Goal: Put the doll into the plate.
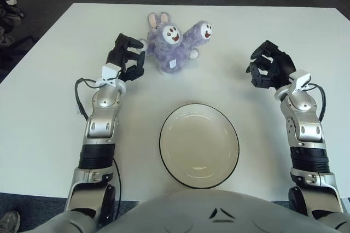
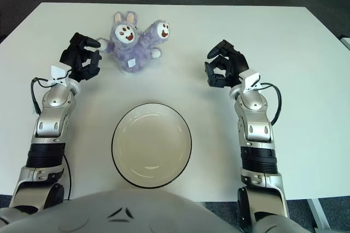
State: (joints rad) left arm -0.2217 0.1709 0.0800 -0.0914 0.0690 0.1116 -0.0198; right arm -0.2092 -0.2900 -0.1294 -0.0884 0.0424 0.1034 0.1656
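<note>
The left hand [image 1: 127, 58] hovers just left of the doll [image 1: 174, 41], fingers loosely curled and holding nothing. The right hand [image 1: 269, 70], likewise half-curled and empty, is well to the doll's right. One purple doll lies on the table [image 1: 49, 91], beyond one empty plate [image 1: 199, 145]

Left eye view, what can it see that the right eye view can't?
Only the left eye view shows a shoe in the bottom left corner and dark clutter on the floor at far left. Both eye views show the table's far right corner and the floor past it. Both show the purple doll, the plate, the left hand beside the doll and the right hand.
</note>
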